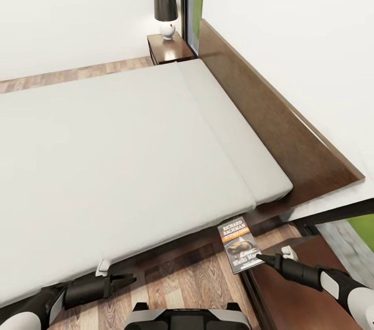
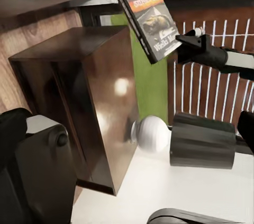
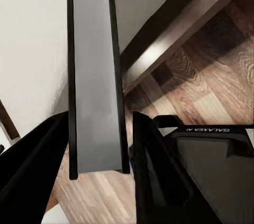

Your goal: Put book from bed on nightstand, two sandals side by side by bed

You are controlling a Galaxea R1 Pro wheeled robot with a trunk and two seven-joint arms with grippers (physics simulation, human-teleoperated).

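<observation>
The book point(image 1: 240, 244), dark with white "Richard Bachman" lettering and an orange band, hangs over the wood floor just past the bed's corner, and my right gripper point(image 1: 259, 256) is shut on its lower edge. From the right wrist the book point(image 3: 95, 71) appears edge-on between the two fingers point(image 3: 159, 166). In the left wrist view the book point(image 2: 148, 15) and right gripper point(image 2: 182, 42) hover beside a nightstand point(image 2: 100, 92). That near nightstand point(image 1: 306, 293) is right below my right arm. My left gripper point(image 1: 127, 280) is open and empty, low by the bed point(image 1: 114, 159). The sandals are out of view.
A second nightstand point(image 1: 169, 49) with a black-shaded lamp point(image 1: 165, 8) stands at the bed's far side. The brown headboard point(image 1: 270, 122) runs along the right wall. A lamp point(image 2: 159, 134) stands on the near nightstand, before a window with a fence point(image 2: 211, 92). My base point(image 1: 187, 319) is over the plank floor.
</observation>
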